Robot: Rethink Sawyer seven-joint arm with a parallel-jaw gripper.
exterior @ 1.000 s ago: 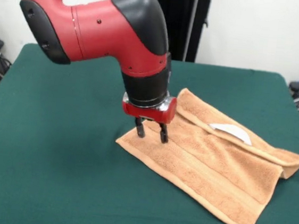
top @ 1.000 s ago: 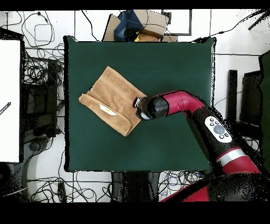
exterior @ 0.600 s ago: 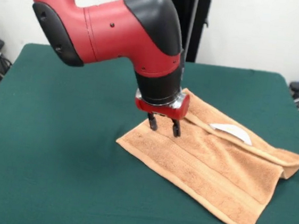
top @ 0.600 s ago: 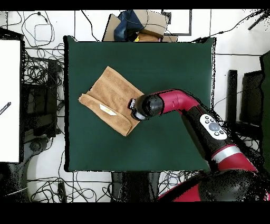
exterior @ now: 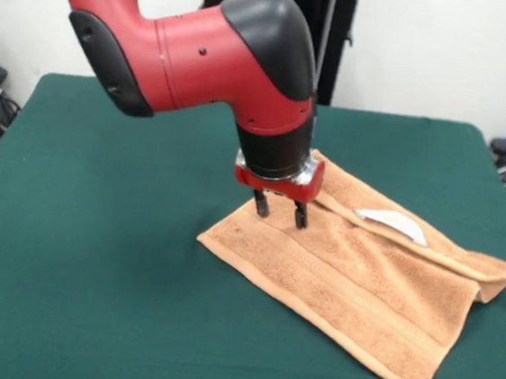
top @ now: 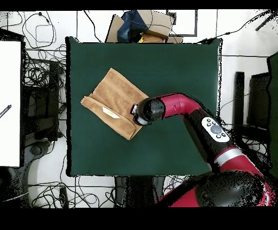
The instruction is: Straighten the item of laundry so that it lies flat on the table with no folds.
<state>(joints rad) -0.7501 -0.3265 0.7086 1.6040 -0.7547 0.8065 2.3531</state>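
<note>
The item of laundry (exterior: pixel 361 282) is a light orange-brown towel folded over on itself, lying right of centre on the green table (exterior: pixel 81 271). A small white label (exterior: pixel 394 222) shows on its upper fold. My gripper (exterior: pixel 278 212) hangs open just above the middle of the towel's left edge, both fingers pointing down with nothing between them. In the overhead view the towel (top: pixel 113 100) lies diagonally left of centre, and the arm's wrist (top: pixel 145 111) covers its right edge, so the gripper itself is hidden there.
Green felt (top: pixel 174 70) surrounds the towel on every side. Cables and boxes (top: pixel 144 24) lie off the table edges. A white surface (top: pixel 10 103) stands beyond the table's left side in the overhead view.
The gripper has moved from the towel's near left corner toward the folded far edge, staying open. The towel has not moved.
</note>
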